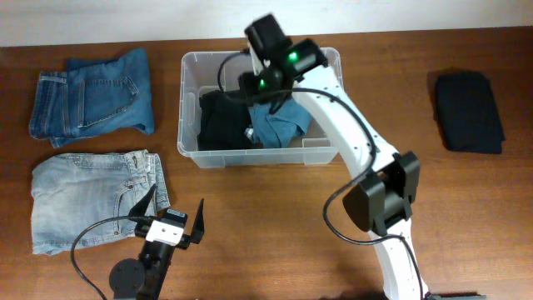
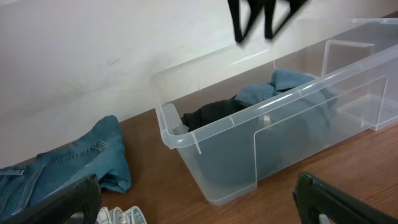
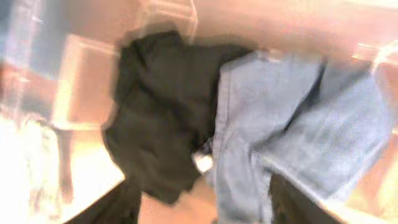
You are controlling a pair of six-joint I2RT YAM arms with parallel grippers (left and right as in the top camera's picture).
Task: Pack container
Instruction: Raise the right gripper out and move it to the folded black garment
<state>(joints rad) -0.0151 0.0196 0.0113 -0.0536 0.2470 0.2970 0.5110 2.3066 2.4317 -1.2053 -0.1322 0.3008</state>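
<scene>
The container (image 1: 188,117), a clear plastic bin, stands at the table's back centre. Inside it lie a black garment (image 1: 221,121) and folded blue jeans (image 1: 281,125). My right gripper (image 1: 265,90) hovers over the bin's middle. In the blurred right wrist view its fingers (image 3: 111,205) stand apart, open, above the black garment (image 3: 161,118) and the blue jeans (image 3: 298,118), with nothing held. My left gripper (image 1: 172,221) is open near the front edge, well short of the bin. In the left wrist view the container (image 2: 236,149) lies ahead of the wide-open left gripper (image 2: 196,208).
Dark blue jeans (image 1: 92,100) lie at the back left, and light washed jeans (image 1: 87,200) lie in front of them, next to my left gripper. A folded black garment (image 1: 468,111) rests at the far right. The right arm (image 1: 366,167) reaches across the table's right-centre.
</scene>
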